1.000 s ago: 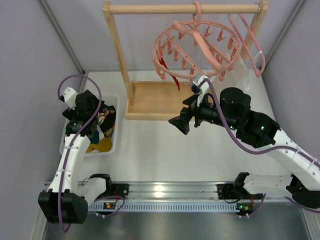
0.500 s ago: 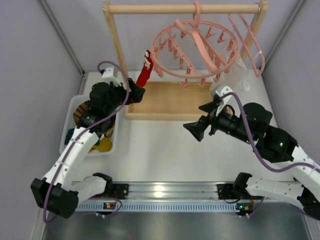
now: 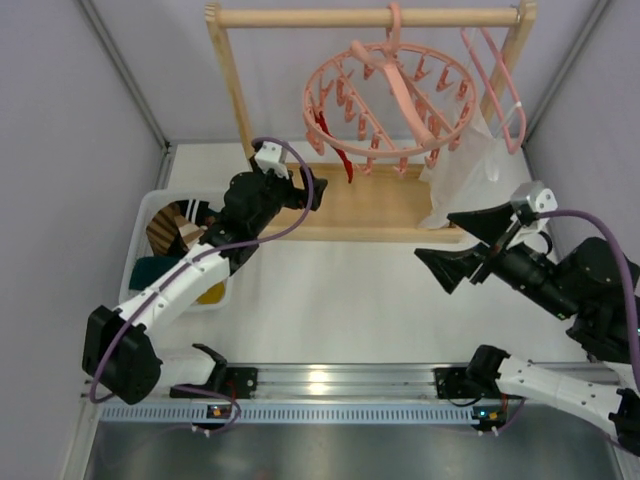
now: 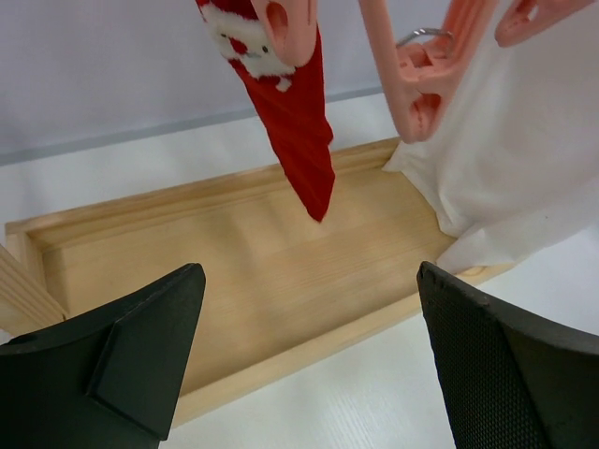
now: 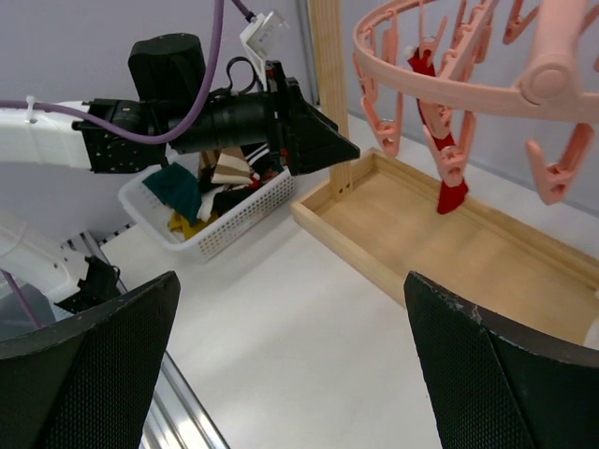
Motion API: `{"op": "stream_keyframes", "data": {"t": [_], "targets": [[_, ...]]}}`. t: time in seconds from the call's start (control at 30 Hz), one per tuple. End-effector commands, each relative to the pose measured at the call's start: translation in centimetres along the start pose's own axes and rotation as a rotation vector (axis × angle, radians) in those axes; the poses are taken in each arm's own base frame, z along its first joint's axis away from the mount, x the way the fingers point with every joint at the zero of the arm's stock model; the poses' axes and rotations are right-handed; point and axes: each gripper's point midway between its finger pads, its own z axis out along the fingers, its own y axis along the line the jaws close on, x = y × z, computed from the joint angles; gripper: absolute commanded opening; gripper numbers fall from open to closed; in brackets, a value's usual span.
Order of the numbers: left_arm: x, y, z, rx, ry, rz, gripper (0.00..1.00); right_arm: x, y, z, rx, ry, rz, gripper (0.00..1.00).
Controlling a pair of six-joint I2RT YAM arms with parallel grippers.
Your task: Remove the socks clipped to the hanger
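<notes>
Left fingers swung from the basket to the red sock still on the hanger, right fingers backed off, both pairs wide open, so a grab's probably next.

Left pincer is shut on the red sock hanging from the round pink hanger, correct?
No: the left pincer is open and holds nothing, short of the red sock, which does hang from the round pink hanger. The left wrist view shows it.
</notes>
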Motion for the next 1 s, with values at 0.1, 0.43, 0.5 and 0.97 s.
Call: {"op": "stream_keyframes", "data": {"t": [0.1,0.43,0.5,0.97], "targets": [[-3.1,0.7,1.6,-0.024,-0.164,0.069,0.98,-3.0,-2.2,-4.0,0.116,-0.078,0.025,0.99],[-1.9,2.5,4.2,-0.027,-0.184,0.073,0.98,-3.4,-3.5,-5.7,0.183,-0.087,0.022,0.99],[-1.7,3.0,4.5,-0.033,-0.188,0.067,0.98,-2.9,-3.5,-5.3,0.183,-0.075,0.021,0.99],[2.1,2.4,8.5,0.086,-0.195,0.07,0.98,-0.7,-2.2,-2.3,0.118,-0.013,0.001,0.99]]}}
